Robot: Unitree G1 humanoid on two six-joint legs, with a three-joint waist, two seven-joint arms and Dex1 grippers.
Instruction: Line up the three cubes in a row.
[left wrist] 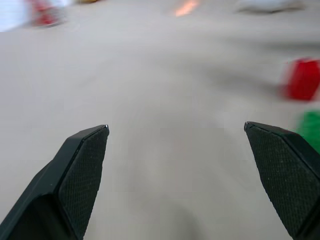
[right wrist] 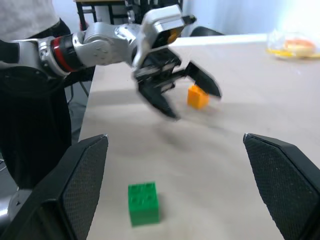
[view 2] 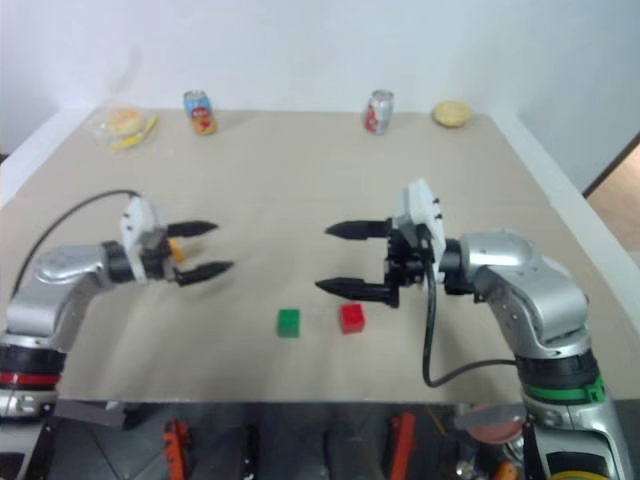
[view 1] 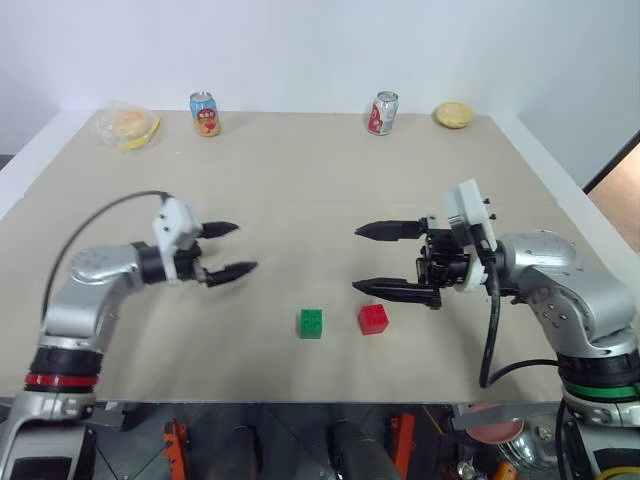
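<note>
The green cube [view 1: 310, 323] and the red cube [view 1: 373, 319] sit side by side near the table's front edge with a small gap between them. The orange-yellow cube [view 2: 176, 251] lies on the table further left, partly hidden behind my left gripper [view 1: 228, 250]. That gripper hovers above the table, open and empty, pointing right. The right wrist view shows the orange-yellow cube [right wrist: 197, 96] resting on the table just beyond the left gripper [right wrist: 187, 97]. My right gripper [view 1: 357, 259] is open wide and empty, pointing left, above and just behind the red cube.
Along the table's far edge stand a blue and yellow can [view 1: 205, 113] and a red can [view 1: 382, 112]. A plastic bag with food [view 1: 128, 125] lies at the far left and a yellow bun [view 1: 454, 114] at the far right. The tan tabletop [view 1: 300, 180] lies bare between them.
</note>
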